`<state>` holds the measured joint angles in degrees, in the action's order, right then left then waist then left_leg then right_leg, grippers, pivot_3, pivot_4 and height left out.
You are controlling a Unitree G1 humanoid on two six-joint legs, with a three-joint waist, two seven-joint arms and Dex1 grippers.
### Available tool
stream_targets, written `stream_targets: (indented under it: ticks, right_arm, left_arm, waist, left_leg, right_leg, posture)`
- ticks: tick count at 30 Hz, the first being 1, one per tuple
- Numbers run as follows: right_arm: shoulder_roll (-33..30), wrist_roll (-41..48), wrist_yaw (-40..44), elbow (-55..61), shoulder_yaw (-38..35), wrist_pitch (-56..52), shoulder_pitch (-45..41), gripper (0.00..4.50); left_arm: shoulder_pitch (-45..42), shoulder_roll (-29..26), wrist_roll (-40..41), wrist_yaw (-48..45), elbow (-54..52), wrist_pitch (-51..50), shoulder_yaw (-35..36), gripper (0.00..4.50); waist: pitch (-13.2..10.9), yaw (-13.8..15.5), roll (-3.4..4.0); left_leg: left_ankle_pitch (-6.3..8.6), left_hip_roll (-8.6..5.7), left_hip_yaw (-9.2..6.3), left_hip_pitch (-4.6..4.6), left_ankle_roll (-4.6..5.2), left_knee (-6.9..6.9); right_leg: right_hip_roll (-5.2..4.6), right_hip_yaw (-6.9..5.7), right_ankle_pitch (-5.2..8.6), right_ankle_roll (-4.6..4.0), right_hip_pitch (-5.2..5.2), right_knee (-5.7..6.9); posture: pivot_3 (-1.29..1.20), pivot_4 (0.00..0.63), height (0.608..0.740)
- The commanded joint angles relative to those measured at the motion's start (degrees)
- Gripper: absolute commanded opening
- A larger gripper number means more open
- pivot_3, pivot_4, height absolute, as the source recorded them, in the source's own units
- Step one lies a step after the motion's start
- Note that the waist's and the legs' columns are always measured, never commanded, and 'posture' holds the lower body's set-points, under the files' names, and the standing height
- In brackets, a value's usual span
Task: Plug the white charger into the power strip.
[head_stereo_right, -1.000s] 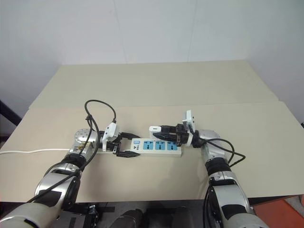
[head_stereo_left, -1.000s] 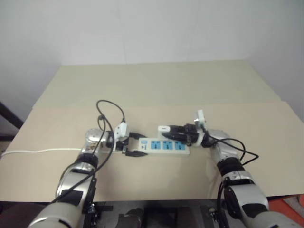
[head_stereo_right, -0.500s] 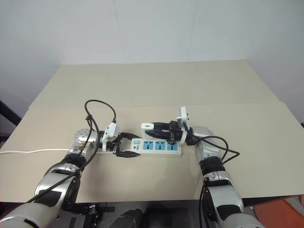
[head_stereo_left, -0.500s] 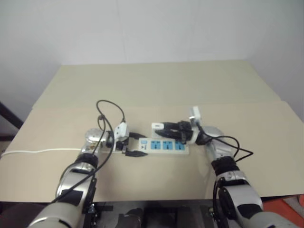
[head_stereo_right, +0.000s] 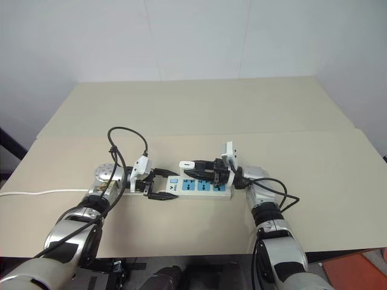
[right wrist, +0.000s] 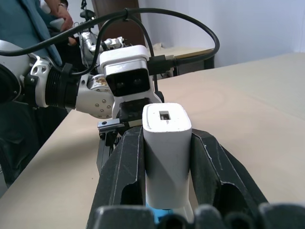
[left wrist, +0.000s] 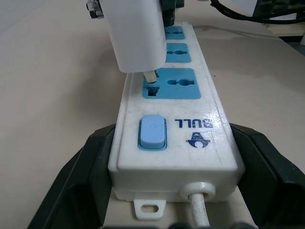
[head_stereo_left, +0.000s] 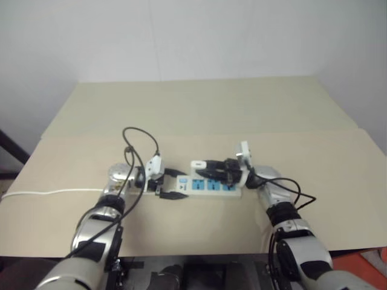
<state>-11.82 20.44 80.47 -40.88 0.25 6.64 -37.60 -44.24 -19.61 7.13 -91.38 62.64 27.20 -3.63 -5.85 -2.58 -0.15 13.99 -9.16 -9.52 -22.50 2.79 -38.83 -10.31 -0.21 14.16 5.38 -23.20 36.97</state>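
The white charger hangs over the power strip, above the outlet face nearest the switch end, with one metal prong at the mouth of a slot there. How far that prong has entered cannot be told. The right gripper is clamped on the charger, one black finger pressed against each side of its body, and a small rectangular port shows on the charger's free end.

The power strip lies flat on the tan table, its length running across between the two arms. The left gripper stands with its jaws spread wide around the switch end, one finger along each long side. Whether the fingers press the casing or merely flank it is not clear.

One charger and one power strip are on the table. The strip carries three blue outlet faces, one blue switch button and one thin white cord that trails off toward the table's left edge. In the right wrist view, a person in a blue top stands beyond the table.
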Motion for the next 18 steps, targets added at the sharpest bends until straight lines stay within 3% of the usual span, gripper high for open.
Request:
stream_targets:
  ticks: [1,18]
  right_arm:
    - [-0.1,-0.66,-0.28,-1.24,-0.41,2.56,-0.65,1.1]
    - [-0.89,-1.7,0.23,-3.17,0.88,3.14,0.99,1.1]
  left_arm:
    - [0.7,-0.73,-1.78,-0.61,-0.09,-0.18,-1.37,3.26]
    - [0.71,-1.12,-1.8,-0.68,-0.13,-0.1,-1.38,3.26]
  waist:
    - [0.0,-0.01,0.0]
    - [0.0,-0.02,0.0]
  left_leg:
    - [0.0,0.0,0.0,0.0,0.0,0.0]
    - [0.07,0.01,0.0,0.22,0.1,0.08]
  right_leg:
    - [0.0,0.0,0.0,0.0,0.0,0.0]
    - [0.05,0.01,0.0,0.0,0.08,-0.1]
  posture:
    - [0.0,0.15,0.74]
    - [0.0,0.15,0.74]
